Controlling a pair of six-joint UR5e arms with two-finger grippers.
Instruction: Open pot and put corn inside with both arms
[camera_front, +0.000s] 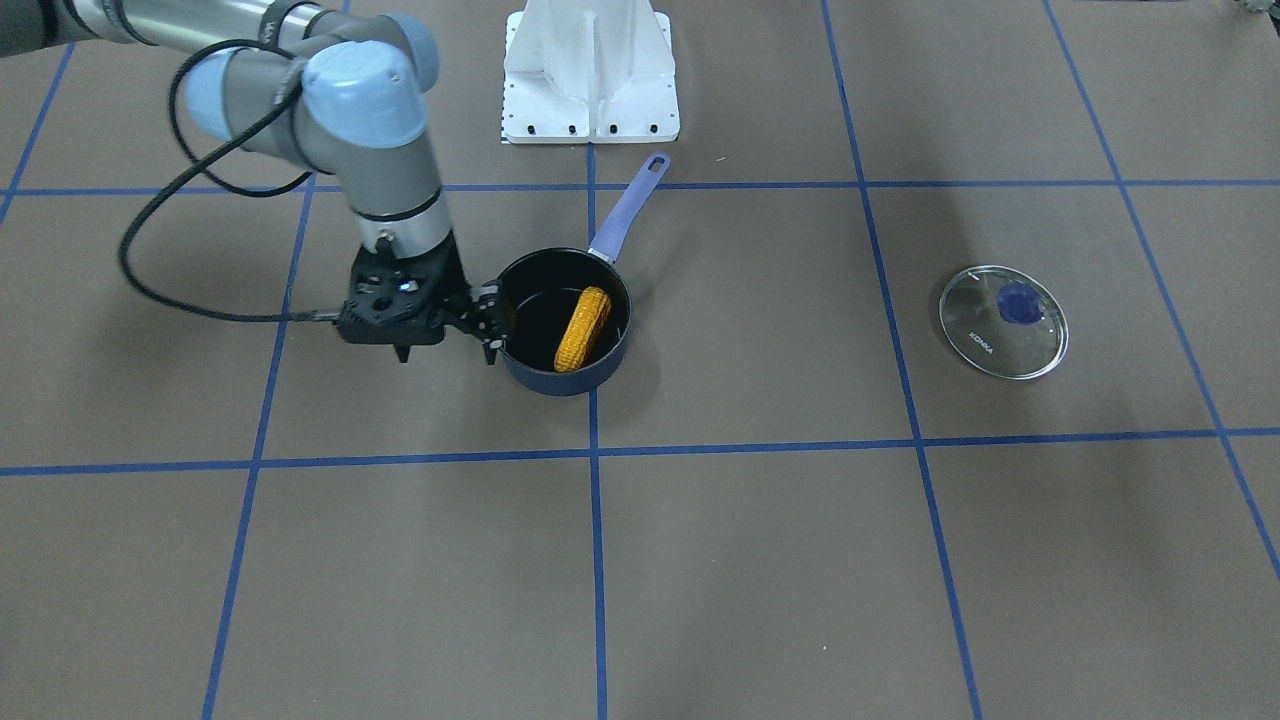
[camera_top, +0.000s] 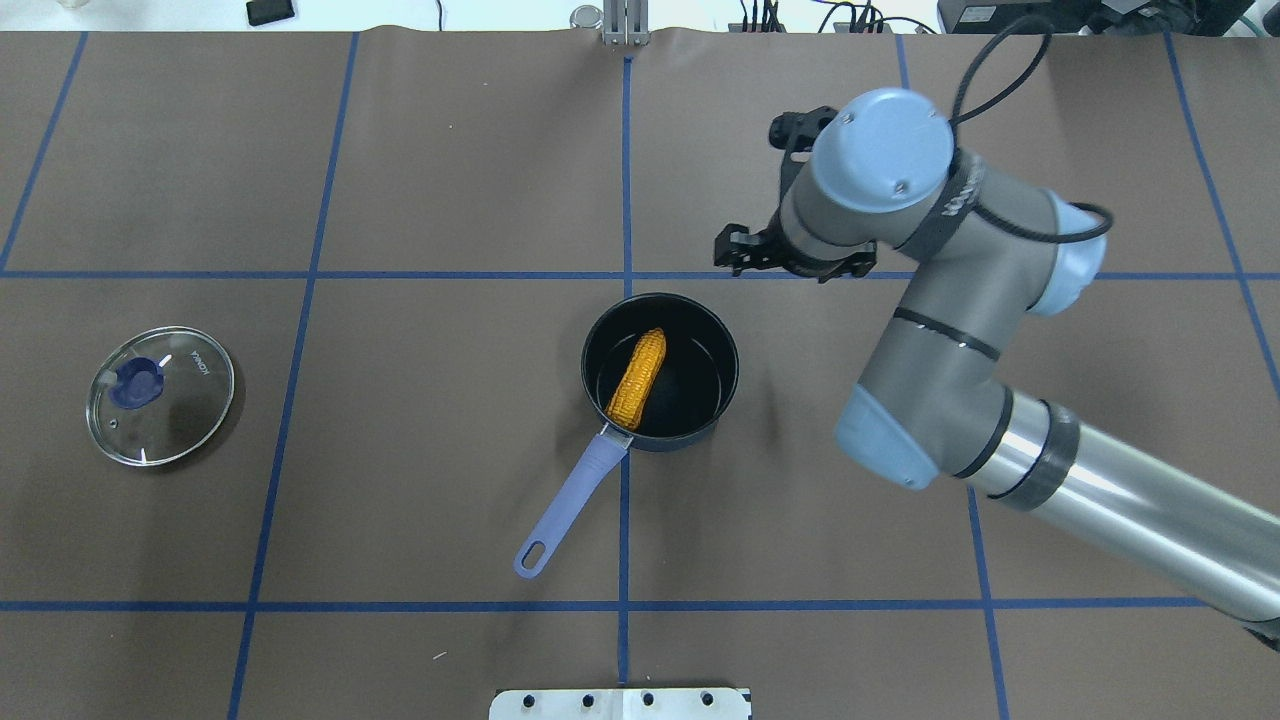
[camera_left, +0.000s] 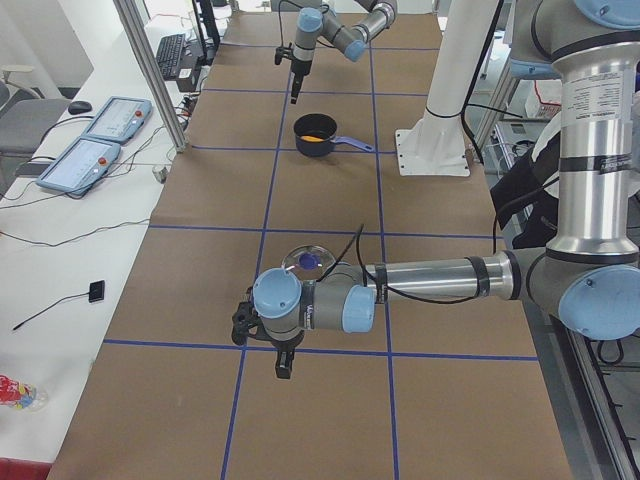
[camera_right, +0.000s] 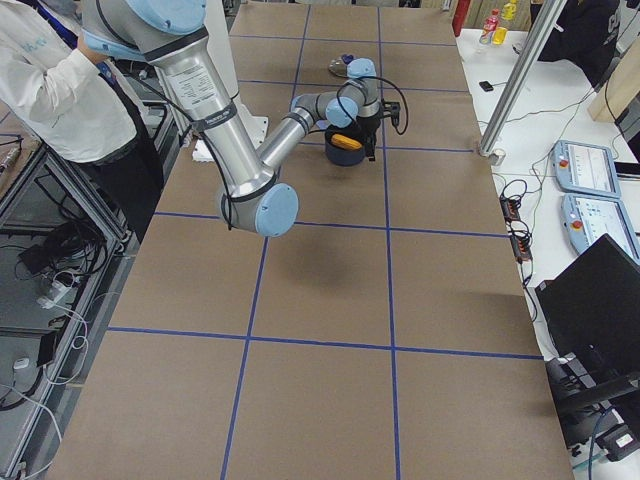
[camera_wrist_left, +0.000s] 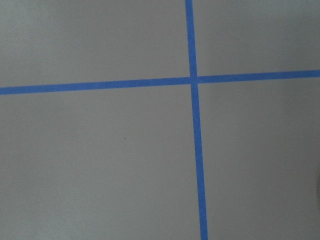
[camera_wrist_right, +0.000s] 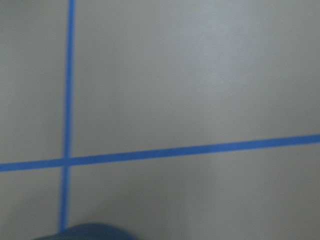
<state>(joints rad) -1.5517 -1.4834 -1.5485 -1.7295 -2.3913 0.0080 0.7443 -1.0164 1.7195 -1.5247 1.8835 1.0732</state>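
The dark navy pot (camera_front: 520, 365) stands uncovered near the table's middle, its lavender handle (camera_front: 628, 210) pointing toward the robot base. The yellow-orange corn (camera_front: 583, 329) lies inside it, leaning on the wall; it also shows in the overhead view (camera_top: 638, 378). My right gripper (camera_front: 488, 322) hangs just beside the pot's rim, on the side away from the lid, fingers spread and empty. A sliver of the pot's rim (camera_wrist_right: 85, 232) shows in the right wrist view. My left gripper (camera_left: 283, 362) shows only in the exterior left view, near the lid; I cannot tell whether it is open or closed.
The round glass lid (camera_front: 1003, 321) with its purple knob lies flat on the table, far from the pot on my left side (camera_top: 160, 394). The white base stand (camera_front: 590, 70) is behind the pot. Blue tape lines cross the brown table. A person stands at the exterior right view's edge (camera_right: 50, 90).
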